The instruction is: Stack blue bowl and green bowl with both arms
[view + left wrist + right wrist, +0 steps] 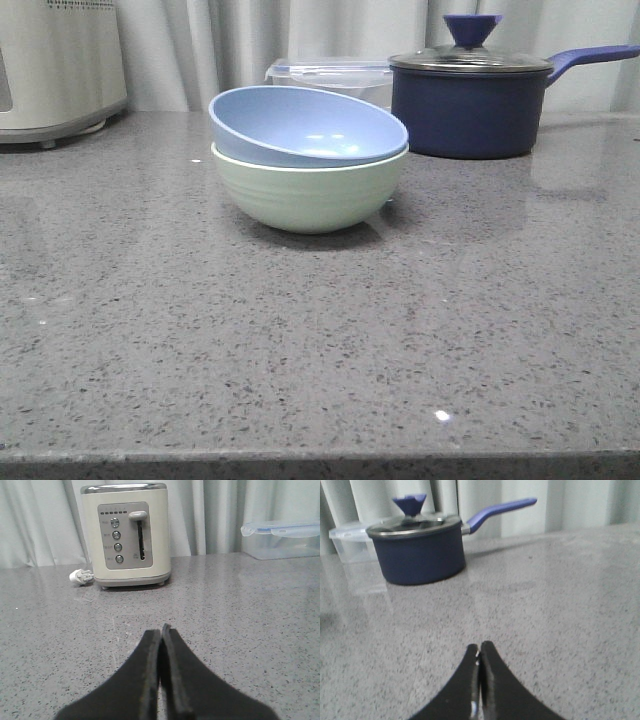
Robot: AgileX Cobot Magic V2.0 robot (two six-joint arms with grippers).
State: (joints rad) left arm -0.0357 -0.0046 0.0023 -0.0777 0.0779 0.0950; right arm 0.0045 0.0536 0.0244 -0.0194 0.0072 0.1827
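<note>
Blue bowl [305, 125] already sits inside the green bowl [308, 190], tilted, its left rim riding higher, mid-table between the two arms. Looks stacked; likely only a reseat or nothing is left. Neither bowl shows in a wrist view, so I can't say which arm is nearer. Left gripper [161, 632]: jaws pressed together, holding nothing, facing the toaster [126, 532]. Right gripper [479, 647]: same, facing the saucepan [420, 547]. Table [320, 350] is grey speckled stone; curtains behind.
</note>
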